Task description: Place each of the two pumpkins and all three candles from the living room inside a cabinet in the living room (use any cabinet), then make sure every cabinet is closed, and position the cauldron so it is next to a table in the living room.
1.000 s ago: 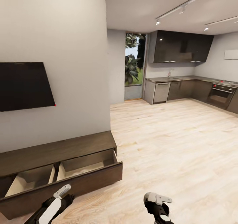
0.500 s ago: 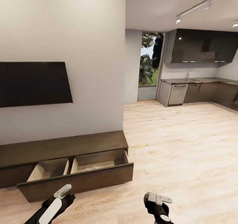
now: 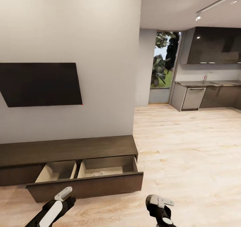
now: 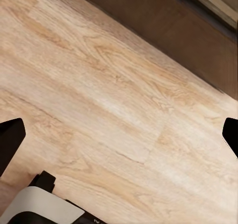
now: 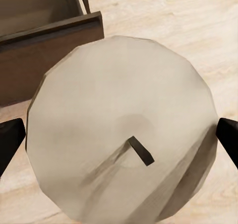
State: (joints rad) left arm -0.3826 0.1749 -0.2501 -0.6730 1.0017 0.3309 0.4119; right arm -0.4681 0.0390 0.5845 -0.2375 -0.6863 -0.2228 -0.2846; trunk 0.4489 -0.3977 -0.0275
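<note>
Living-room cabinet (image 3: 67, 150) has its drawer (image 3: 87, 183) open to take my right end effector's (image 5: 119, 134) pinched candle (image 5: 124, 129); left end effector (image 4: 119, 134) spread.

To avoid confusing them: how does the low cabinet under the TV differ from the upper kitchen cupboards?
The cabinet sits low, while the kitchen cupboards hang high. The cabinet is matte brown wood grain, and the kitchen cupboards are glossy black. The cabinet has its drawer pulled open, whereas the kitchen cupboards look closed. Both are dark.
</note>
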